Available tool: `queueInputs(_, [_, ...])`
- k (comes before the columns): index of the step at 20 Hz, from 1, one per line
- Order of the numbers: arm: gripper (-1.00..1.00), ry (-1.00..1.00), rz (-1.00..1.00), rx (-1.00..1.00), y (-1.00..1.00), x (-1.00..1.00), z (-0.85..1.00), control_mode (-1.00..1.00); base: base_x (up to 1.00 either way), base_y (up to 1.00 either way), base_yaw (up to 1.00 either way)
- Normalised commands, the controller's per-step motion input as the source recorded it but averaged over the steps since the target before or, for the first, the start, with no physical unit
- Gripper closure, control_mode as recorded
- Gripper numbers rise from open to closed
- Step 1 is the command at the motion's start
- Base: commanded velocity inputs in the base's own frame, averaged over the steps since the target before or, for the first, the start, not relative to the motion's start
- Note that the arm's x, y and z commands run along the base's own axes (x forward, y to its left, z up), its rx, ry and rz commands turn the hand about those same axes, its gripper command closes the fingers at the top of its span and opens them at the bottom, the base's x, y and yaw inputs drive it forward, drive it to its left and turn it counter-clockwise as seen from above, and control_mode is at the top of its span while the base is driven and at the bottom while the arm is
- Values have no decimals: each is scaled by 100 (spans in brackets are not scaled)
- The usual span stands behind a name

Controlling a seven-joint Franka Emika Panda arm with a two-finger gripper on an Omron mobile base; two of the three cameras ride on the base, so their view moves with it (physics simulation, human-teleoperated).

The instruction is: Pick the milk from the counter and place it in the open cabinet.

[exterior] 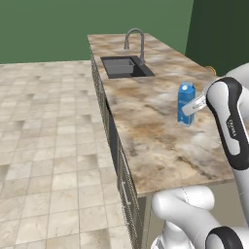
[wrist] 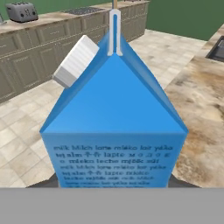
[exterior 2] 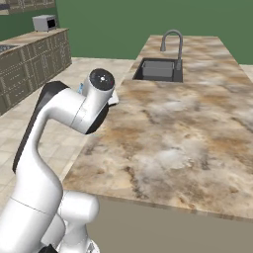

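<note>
I am clamping my jaws on the milk (wrist: pixel 114 127), which is filling my hand view up close. In the left base view the milk (exterior: pixel 186 103) is held upright in the air, at about four o'clock from the sink (exterior: pixel 124 67) and faucet (exterior: pixel 136 41).

You see: one milk carton (exterior: pixel 186 103), one sink (exterior: pixel 124 67), one faucet (exterior: pixel 136 40), one toaster (wrist: pixel 21 12), one microwave (exterior 2: pixel 44 22).

A kitchen: marbled counter (exterior: pixel 160 141) with inset sink (exterior: pixel 125 67); curved faucet (exterior: pixel 136 43); toaster (wrist: pixel 21 12) on far cabinets (wrist: pixel 48 39)
</note>
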Motion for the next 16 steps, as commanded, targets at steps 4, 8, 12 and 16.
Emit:
queueInputs(4, [100, 0, 0, 0, 0, 0, 0, -100, 0, 0, 0])
queueInputs(8, [100, 0, 0, 0, 0, 0, 0, 100, 1, 11, -4])
queueInputs(12, [100, 0, 0, 0, 0, 0, 0, 100, 33, 51, -52])
queueInputs(16, [100, 0, 0, 0, 0, 0, 0, 100, 43, 50, -63])
